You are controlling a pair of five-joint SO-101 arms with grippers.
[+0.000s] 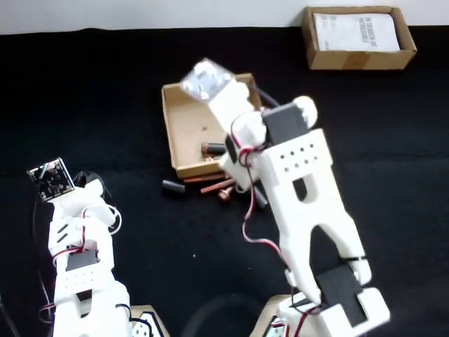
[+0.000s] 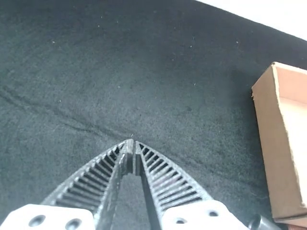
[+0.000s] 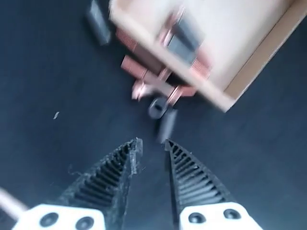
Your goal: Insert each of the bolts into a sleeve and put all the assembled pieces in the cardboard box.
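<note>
Left arm: stands at the near left corner of the table (image 1: pixel 126 84). The left gripper (image 2: pixel 130 143) has its fingers pressed together with nothing between them, above bare black cloth.

Loose parts, middle of the table: 1 dark sleeve (image 1: pixel 173 187) lies on the cloth just outside the near left corner of the cardboard box (image 1: pixel 175 126). To its right a cluster of copper bolts (image 1: pixel 217 187) lies against the box's near wall. A second sleeve (image 3: pixel 163 120) lies beside the bolts on their right, partly under the right arm.

Cardboard box: open, set toward the far edge at mid-table. It holds 2 assembled pieces (image 1: pixel 212 149), lying close to the near wall.

Right arm: reaches from the near edge over the box's near right corner. The right gripper (image 3: pixel 151 143) has its fingers slightly apart and holds nothing, its tips just short of the second sleeve.

Far right corner: another box (image 1: pixel 312 42) holds a printed sheet (image 1: pixel 358 31).
</note>
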